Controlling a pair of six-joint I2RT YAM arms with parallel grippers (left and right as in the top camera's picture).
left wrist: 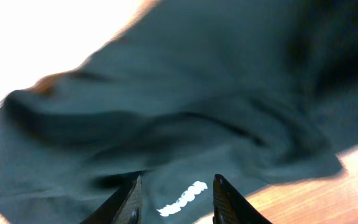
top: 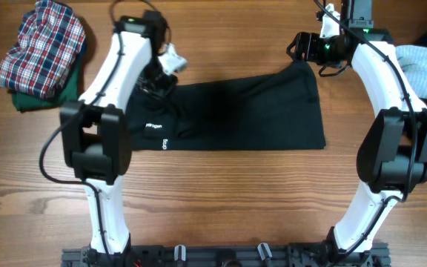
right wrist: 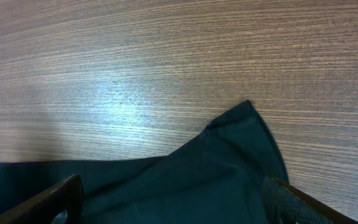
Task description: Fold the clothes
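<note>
Nearest to me the table is bare wood. Beyond it the dark garment lies flat across the middle of the table, folded into a wide band with its long edges running left to right. A small white print sits near its left end. My left end effector hangs over that left end, close to the far edge where the cloth is rumpled; its fingers are spread, with the print showing in the gap and nothing pinched. My right end effector is at the garment's far right corner, fingers set wide apart on either side of the pointed corner, which lies on the wood, ungripped. Farther back on the left a plaid shirt rests bunched on a dark green cloth. At the far right edge lies a pale blue striped cloth.
</note>
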